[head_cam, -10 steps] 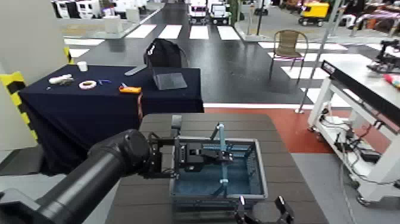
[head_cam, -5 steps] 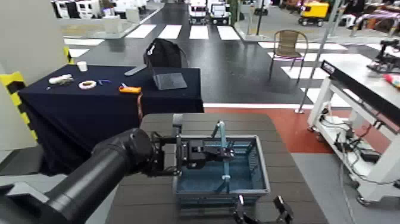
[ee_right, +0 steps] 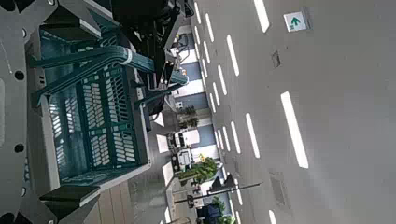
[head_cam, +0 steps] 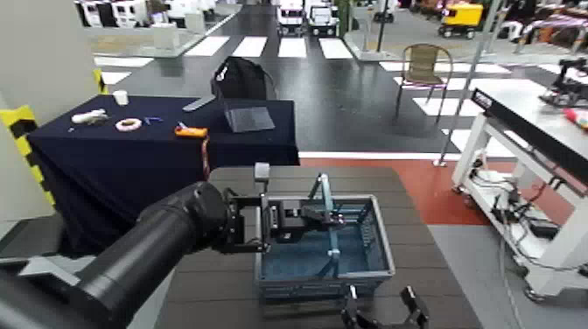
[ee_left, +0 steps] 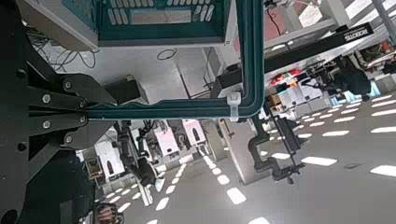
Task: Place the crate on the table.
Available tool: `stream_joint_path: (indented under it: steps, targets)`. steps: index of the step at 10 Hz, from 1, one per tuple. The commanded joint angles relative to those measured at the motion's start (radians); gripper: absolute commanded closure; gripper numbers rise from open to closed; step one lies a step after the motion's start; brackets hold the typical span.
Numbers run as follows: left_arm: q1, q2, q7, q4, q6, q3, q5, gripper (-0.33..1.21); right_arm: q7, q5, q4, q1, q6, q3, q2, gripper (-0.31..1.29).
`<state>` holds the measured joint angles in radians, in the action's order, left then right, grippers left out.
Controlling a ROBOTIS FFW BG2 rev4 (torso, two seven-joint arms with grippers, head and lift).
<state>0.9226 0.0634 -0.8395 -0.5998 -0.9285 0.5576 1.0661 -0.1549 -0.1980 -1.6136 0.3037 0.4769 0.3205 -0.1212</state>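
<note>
Head view has the blue-grey crate [head_cam: 324,262] over the brown slatted table [head_cam: 206,289]; contact beneath it cannot be made out. Taking the crate as the clock's centre, the left arm [head_cam: 131,245] reaches in from 8 o'clock, its forearm slanting up to a bent wrist, then running nearly level across the near-left rim. The left gripper [head_cam: 338,219] is closed on the raised teal handle [head_cam: 324,188], above the crate's interior; the left wrist view shows the narrow jaws pinching the bar. At 5 o'clock, beside the crate's near edge, the right gripper [head_cam: 381,293] stands wide and empty, fingers pointing up and apart.

The white-framed workbench [head_cam: 525,175], at 2 o'clock, carries white lettering along its black edge, too small to read surely. The right wrist view catches a green-and-white sign [ee_right: 296,21] with an arrow. The navy-draped table [head_cam: 114,171] lies at 10 o'clock, the wicker-backed chair [head_cam: 426,66] at 1 o'clock.
</note>
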Motion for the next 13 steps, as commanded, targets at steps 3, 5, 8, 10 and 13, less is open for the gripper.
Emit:
stream_joint_path:
  steps: [3, 5, 8, 10, 13]
  targets:
    - [0.015, -0.011, 0.056, 0.037, -0.026, -0.047, 0.020, 1.12, 0.000, 0.000, 0.003, -0.002, 0.005, 0.002, 0.000, 0.14]
    - [0.018, -0.014, 0.082, 0.054, -0.041, -0.050, 0.038, 1.12, 0.000, -0.001, 0.004, -0.003, 0.011, 0.002, 0.002, 0.14]
    - [0.005, -0.016, 0.085, 0.075, -0.039, -0.025, 0.081, 1.12, 0.000, -0.003, 0.006, -0.002, 0.022, -0.001, 0.002, 0.14]
    - [0.004, -0.016, 0.086, 0.080, -0.032, -0.021, 0.092, 1.09, -0.002, -0.003, 0.006, 0.000, 0.026, -0.001, 0.002, 0.13]
    - [-0.004, -0.017, 0.082, 0.080, -0.004, 0.001, 0.106, 0.92, -0.002, -0.003, 0.007, 0.000, 0.032, -0.005, 0.002, 0.14]
